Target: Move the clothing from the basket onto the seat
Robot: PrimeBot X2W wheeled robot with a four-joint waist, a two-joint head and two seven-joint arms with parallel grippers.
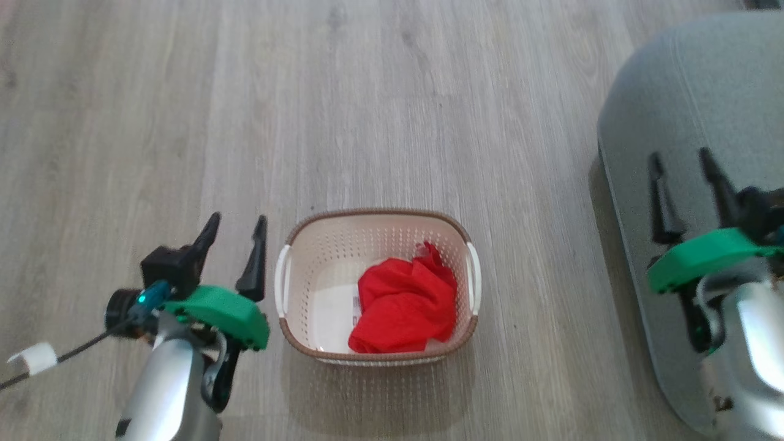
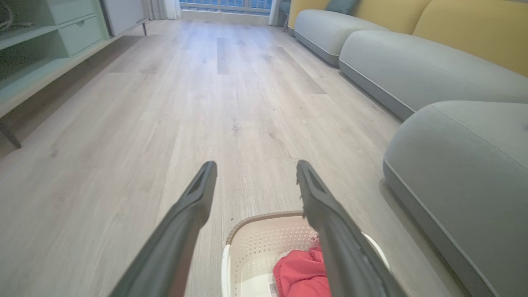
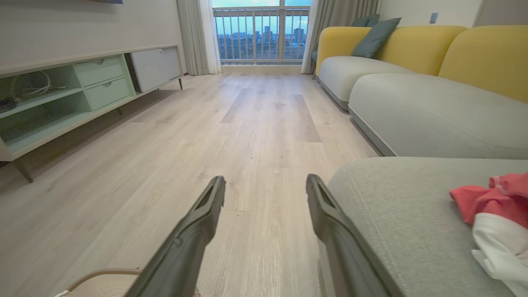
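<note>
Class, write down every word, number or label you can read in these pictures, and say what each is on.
No text can be read.
Sticker on the bottom of the basket: print too small and blurred to read.
White tag at the lower left of the head view: no writing visible.

Wood floor (image 1: pixel 392 92) carries basket (image 1: pixel 318 263), grey seat (image 1: pixel 692 92); red clothing (image 3: pixel 486 198) on seat.

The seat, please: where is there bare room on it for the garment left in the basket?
The seat is bare from its rounded edge by the floor across to the red and white clothing lying on it, at the right of the right wrist view. That spot is crowded.
</note>
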